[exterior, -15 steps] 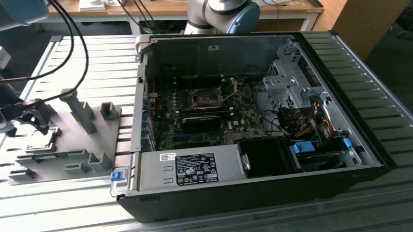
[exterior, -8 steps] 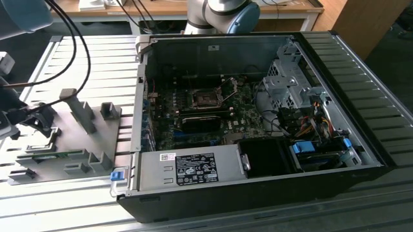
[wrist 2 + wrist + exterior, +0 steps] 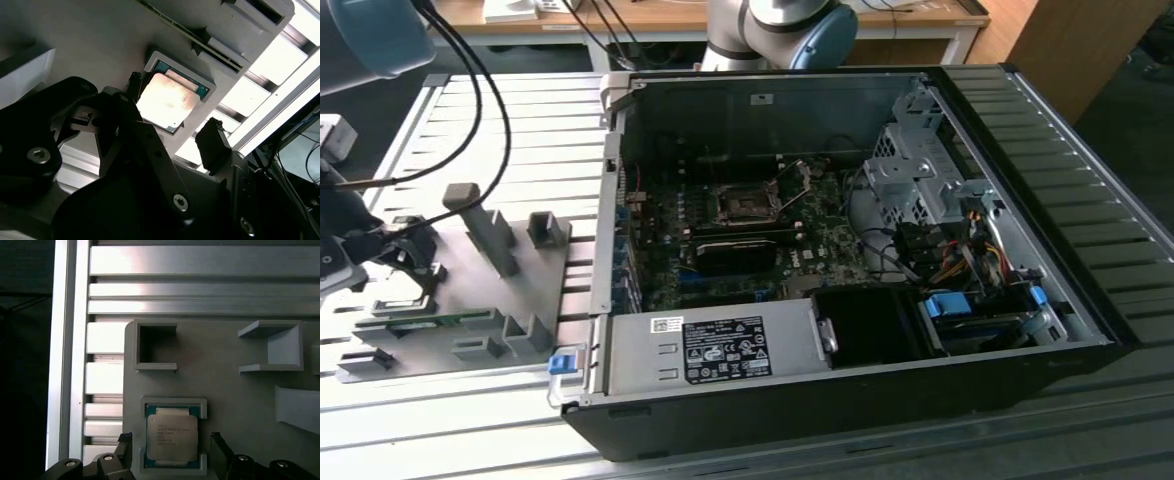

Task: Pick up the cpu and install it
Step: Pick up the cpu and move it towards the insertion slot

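Nearest, in the second wrist view, the black two-fingered gripper [image 3: 174, 106] is hovering, jaws apart, astride the small square silver-topped cpu [image 3: 167, 100]. In the first wrist view, the cpu is lying flat in a recess of the grey plastic holder plate [image 3: 235, 400]. In the exterior view, this plate [image 3: 520, 300] is resting on the exterior view's left, beside the open black computer case [image 3: 854, 410].

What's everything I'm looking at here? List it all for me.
table: one, silver, slotted.
fixture plate: one, grey, on the table.
cpu: one, silvery-grey, seated on the fixture plate.
circuit strip: one, green, on the fixture plate.
computer case: one, black, open, on the table.
power supply: one, grey, inside the case.
socket: one, dark, inside the case.
arms: two, grey and blue.
gripper: one, black, open, straddling the cpu.
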